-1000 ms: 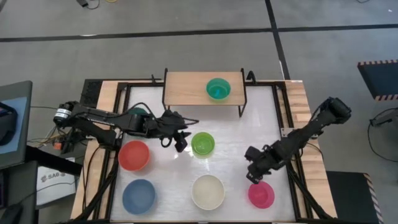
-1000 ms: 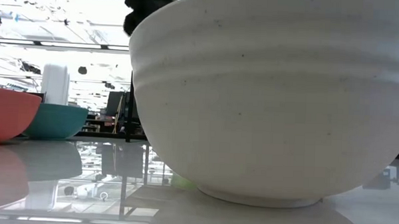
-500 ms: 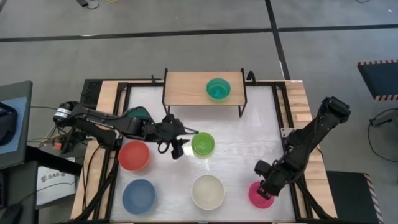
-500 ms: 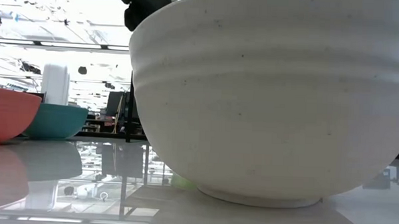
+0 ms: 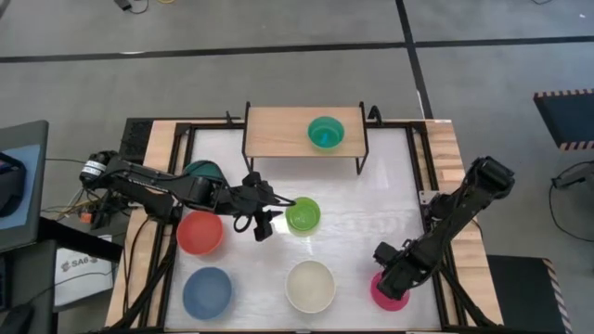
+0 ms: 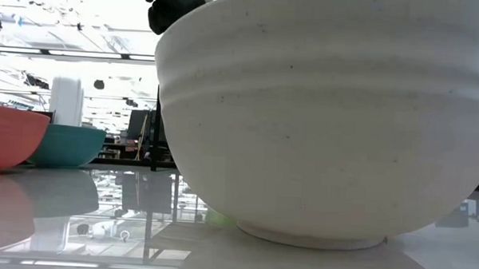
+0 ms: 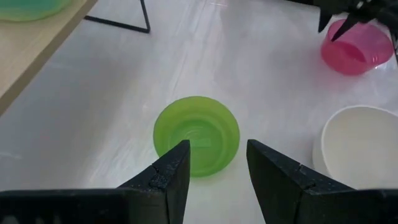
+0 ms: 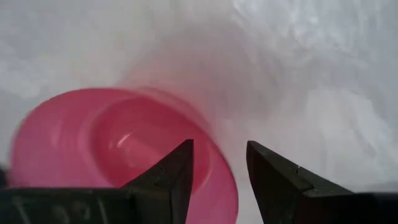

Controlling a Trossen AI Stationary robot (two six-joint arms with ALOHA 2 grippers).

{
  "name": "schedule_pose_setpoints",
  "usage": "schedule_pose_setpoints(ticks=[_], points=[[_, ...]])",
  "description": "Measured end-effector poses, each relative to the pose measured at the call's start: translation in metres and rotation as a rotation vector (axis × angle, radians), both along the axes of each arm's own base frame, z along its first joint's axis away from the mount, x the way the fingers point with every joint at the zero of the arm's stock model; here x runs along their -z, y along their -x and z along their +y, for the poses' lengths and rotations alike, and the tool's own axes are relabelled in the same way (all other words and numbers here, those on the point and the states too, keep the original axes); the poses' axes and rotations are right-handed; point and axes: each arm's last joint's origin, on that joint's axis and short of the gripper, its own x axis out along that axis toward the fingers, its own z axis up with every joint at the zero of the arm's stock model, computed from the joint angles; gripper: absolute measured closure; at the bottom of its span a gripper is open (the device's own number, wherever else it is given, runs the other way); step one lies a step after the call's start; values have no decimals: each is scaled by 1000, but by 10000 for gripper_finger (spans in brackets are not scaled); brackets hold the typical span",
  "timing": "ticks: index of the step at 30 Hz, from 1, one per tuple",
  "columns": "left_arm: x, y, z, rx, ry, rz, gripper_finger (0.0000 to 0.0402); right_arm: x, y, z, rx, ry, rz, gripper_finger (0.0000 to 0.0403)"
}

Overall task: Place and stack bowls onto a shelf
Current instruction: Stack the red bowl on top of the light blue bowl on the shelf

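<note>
My left gripper is open, well above the table, at the left side of the lime green bowl. Its fingertips stand higher than the bowl's rim. My right gripper is open and points down over the pink bowl, with one finger above the hollow and one outside the rim. The wood-topped shelf carries one green-teal bowl. Red, blue and cream bowls sit on the table. A teal bowl is partly hidden by the left arm.
The cream bowl fills the low view, with the red bowl and the teal bowl beyond it. A black frame borders the white table. Bare table lies between the shelf and the green bowl.
My right gripper has moved toward the table's near edge and down, from beside the pink bowl to over its rim. My left gripper has shifted slightly toward the near edge, staying beside the green bowl. No bowl has moved.
</note>
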Motion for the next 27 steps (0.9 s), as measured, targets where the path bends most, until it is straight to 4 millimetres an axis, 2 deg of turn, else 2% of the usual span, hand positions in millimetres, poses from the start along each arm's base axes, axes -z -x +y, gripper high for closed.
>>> schedule_pose_setpoints(ticks=[3, 5, 11, 18, 22, 27], points=[[0, 0, 0, -3, 4, -1, 258, 11, -6, -1, 14, 27, 34, 239], [0, 0, 0, -5, 5, -1, 258, 14, -9, -1, 12, 24, 36, 259], [-5, -5, 8, -52, 39, -66, 258, 8, -21, -12, 11, 14, -17, 378], [-17, -13, 16, -60, 35, -210, 258, -19, -29, -42, 84, 114, -201, 366], [-21, -19, 24, -111, 15, -283, 258, -38, -32, -69, 130, 207, -300, 380], [-21, -31, 26, -145, 23, -355, 258, -58, -38, -107, 203, 354, -420, 377]])
